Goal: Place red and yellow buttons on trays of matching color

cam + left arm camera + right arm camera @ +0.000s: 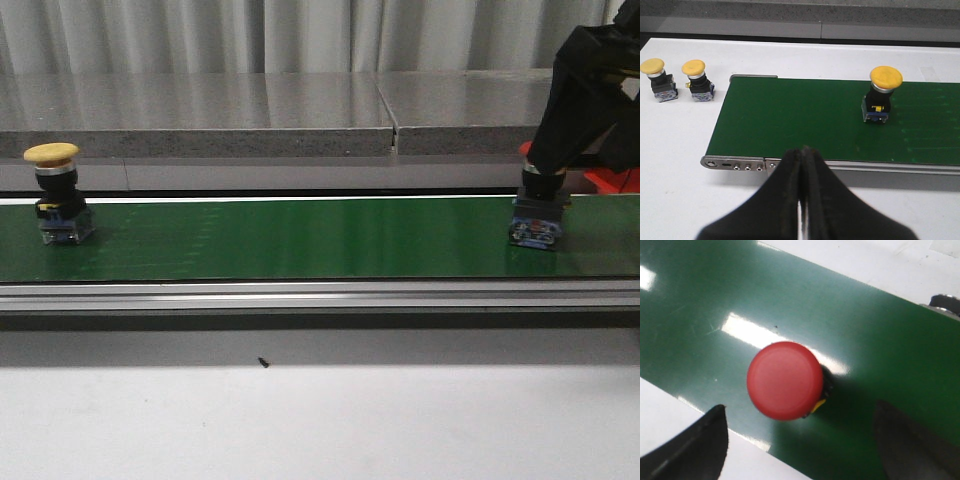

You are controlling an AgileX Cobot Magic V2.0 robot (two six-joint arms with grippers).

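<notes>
A red button stands on the green belt, just ahead of my right gripper. The gripper is open, with one finger on each side and clear of the button. In the front view the right gripper hangs right over this button at the belt's right end. A yellow button stands at the belt's left end and also shows in the left wrist view. My left gripper is shut and empty, short of the belt's near rail. A red shape, perhaps the red tray, shows behind the right arm. No yellow tray is in view.
Two more yellow buttons stand on the white table beside the belt's end. The belt's metal rail runs along its front. A grey ledge lies behind the belt. A small dark speck lies on the white table.
</notes>
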